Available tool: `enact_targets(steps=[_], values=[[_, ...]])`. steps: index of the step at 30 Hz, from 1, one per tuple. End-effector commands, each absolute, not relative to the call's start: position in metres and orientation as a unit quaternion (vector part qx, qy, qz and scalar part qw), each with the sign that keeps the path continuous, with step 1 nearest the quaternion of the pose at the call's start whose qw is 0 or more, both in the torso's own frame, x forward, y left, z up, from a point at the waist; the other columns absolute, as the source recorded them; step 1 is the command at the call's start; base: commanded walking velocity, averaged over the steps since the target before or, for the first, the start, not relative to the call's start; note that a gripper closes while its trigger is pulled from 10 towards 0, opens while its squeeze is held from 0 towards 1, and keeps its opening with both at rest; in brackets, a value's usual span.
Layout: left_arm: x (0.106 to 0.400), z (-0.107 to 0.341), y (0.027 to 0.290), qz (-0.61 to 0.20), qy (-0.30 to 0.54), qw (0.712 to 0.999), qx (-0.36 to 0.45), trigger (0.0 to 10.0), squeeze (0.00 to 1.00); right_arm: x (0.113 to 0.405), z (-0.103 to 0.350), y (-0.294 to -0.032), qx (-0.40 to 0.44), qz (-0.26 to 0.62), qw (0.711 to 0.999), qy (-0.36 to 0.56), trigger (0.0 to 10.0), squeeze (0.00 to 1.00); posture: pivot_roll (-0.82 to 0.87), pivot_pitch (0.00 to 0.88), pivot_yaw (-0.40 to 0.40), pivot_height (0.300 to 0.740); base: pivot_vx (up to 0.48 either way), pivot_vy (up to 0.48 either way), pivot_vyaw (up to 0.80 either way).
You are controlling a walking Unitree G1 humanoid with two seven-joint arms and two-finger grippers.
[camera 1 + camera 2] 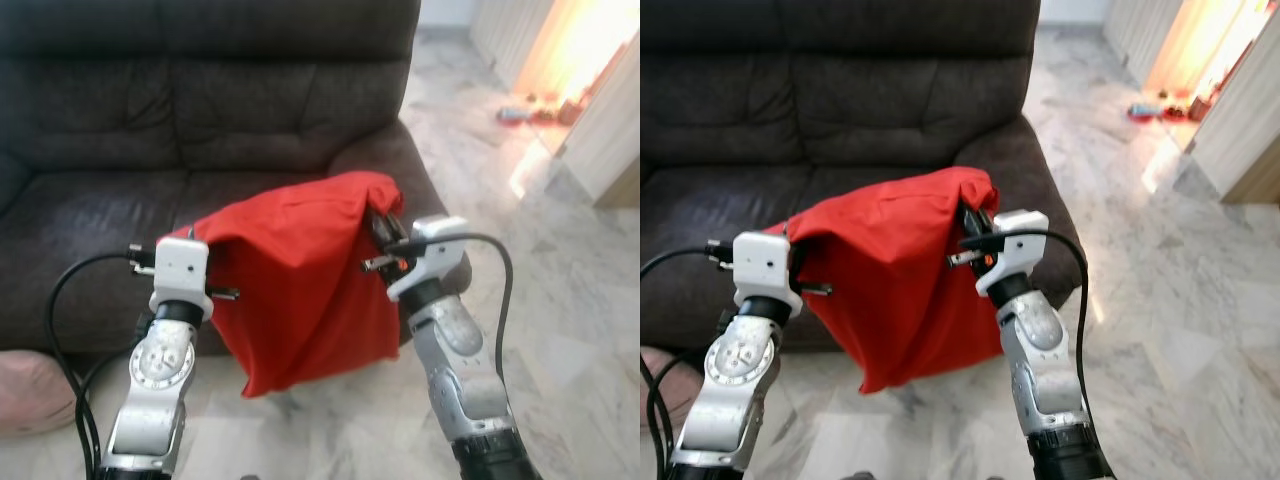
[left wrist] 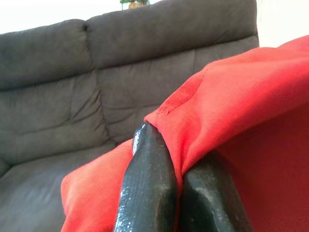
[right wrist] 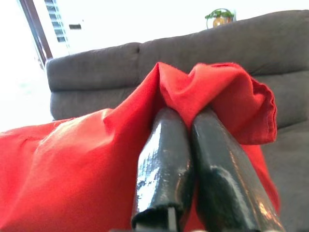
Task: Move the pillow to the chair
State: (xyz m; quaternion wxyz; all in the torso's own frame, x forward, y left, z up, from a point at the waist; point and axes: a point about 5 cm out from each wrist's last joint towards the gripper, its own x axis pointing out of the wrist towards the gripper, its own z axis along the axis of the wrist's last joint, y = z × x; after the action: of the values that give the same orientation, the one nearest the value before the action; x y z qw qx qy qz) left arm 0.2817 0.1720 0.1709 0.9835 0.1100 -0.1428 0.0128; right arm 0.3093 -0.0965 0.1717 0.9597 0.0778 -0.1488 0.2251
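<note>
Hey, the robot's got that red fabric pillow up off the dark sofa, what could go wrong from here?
1. The left gripper and right gripper each pinch only a fold of the red fabric pillow, so the cloth might slip free.
2. It sags low between the arms, over the marble floor, and may drag or snag the dark sofa when the robot turns.

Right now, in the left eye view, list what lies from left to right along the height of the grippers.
Black cable → left tool shut on the cloth → red pillow hanging between the arms → right tool shut on its other corner → marble floor.
</note>
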Motion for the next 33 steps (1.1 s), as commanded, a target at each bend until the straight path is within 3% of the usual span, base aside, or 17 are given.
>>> enact_targets(steps=[1,17,22,33], values=[[0.278,0.203,0.165,0.008,-0.217,0.970,0.106,10.0,0.00,0.308,0.181,-0.099,0.073,0.227,0.956,-0.172,10.0,0.00,0.07,0.103,-0.018,0.740,0.311,0.000,0.00],[0.273,0.269,0.163,0.018,-0.311,0.943,0.114,10.0,0.00,0.304,0.226,-0.087,0.064,0.257,0.931,-0.252,10.0,0.00,0.07,0.098,-0.019,0.740,0.311,0.000,0.06],[0.272,0.277,0.164,0.024,-0.319,0.941,0.113,10.0,0.00,0.302,0.230,-0.085,0.069,0.262,0.928,-0.258,10.0,0.00,0.07,0.107,-0.020,0.740,0.310,0.000,0.64],[0.272,0.284,0.163,0.022,-0.318,0.941,0.113,10.0,0.00,0.302,0.234,-0.086,0.080,0.260,0.927,-0.257,10.0,0.00,0.07,0.110,-0.018,0.740,0.315,0.000,0.00]])
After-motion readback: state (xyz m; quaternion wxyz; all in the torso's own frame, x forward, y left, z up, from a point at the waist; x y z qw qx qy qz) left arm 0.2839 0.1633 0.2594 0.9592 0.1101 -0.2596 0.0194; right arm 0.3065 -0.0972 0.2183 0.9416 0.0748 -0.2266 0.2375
